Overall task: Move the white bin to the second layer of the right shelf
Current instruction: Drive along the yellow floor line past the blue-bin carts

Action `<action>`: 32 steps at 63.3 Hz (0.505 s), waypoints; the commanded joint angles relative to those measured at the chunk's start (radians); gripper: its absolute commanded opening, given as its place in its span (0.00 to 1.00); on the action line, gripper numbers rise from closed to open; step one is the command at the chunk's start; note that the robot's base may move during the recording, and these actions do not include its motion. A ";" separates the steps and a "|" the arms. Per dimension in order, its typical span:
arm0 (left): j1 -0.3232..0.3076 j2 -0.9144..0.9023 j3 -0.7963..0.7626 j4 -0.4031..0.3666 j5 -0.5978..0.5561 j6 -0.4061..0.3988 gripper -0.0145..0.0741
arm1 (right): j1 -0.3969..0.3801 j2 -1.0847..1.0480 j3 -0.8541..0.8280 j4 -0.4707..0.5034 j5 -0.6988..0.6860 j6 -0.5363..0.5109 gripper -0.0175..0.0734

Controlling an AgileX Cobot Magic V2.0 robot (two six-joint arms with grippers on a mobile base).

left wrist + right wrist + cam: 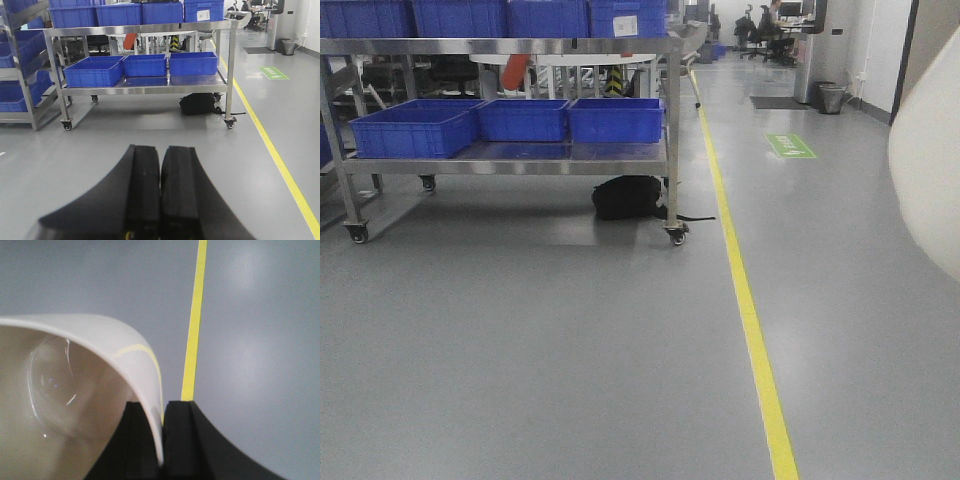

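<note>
Grey floor (520,350) lies wide open. White bin (100,350) hangs right of the yellow line (745,300), rim wall pinched between the right gripper (163,412)'s 2 fingers. Left gripper (160,155) is pressed closed, empty. Steel trolley (500,46) with blue crates (615,120) stands left of that line.

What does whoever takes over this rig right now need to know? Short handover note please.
Left end effector: shut, empty, facing the steel trolley that carries the blue crates.
Right end effector: shut on the white bin, pinching its wall at the rim. The bin hangs above the grey floor, beside the yellow line.
Done: bin is picked up and carried.
Left: the right shelf second layer shows ahead, on the steel trolley. Drive over, set the bin on it, release.
</note>
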 commanded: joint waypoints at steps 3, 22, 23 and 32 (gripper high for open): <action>0.002 -0.016 0.037 -0.006 -0.084 -0.003 0.26 | -0.007 -0.002 -0.033 0.008 -0.085 -0.001 0.25; 0.002 -0.016 0.037 -0.006 -0.084 -0.003 0.26 | -0.007 -0.002 -0.033 0.008 -0.085 -0.001 0.25; 0.002 -0.016 0.037 -0.006 -0.084 -0.003 0.26 | -0.007 -0.002 -0.033 0.008 -0.085 -0.001 0.25; 0.002 -0.016 0.037 -0.006 -0.084 -0.003 0.26 | -0.007 -0.002 -0.033 0.008 -0.085 -0.001 0.25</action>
